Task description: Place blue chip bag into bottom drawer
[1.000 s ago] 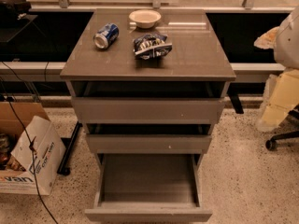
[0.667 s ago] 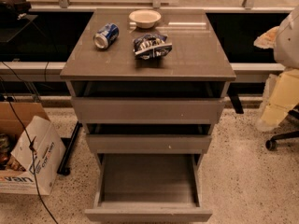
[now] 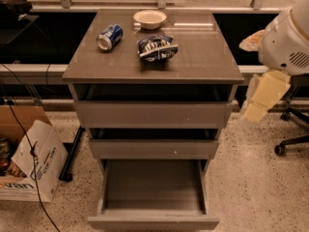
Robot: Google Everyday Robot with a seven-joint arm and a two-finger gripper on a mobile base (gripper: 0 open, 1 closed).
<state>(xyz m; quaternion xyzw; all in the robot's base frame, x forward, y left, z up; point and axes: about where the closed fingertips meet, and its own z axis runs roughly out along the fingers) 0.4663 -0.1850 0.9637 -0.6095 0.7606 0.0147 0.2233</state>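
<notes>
The blue chip bag [image 3: 157,48], crumpled dark blue foil with white print, lies on the cabinet top [image 3: 203,57] near its middle. The bottom drawer [image 3: 153,187] is pulled far out at the foot of the cabinet, and its grey tray holds nothing. The two shallower drawers above it are slightly open. My gripper [image 3: 258,103] hangs with the white arm [image 3: 289,37] at the right edge of the view, beside the cabinet's right side and well away from the bag. It holds nothing that I can see.
A blue soda can [image 3: 109,36] lies on its side at the left of the cabinet top. A white bowl [image 3: 149,18] stands at the back. A cardboard box [image 3: 29,163] and cables sit on the floor at left. An office chair base [image 3: 289,139] is at right.
</notes>
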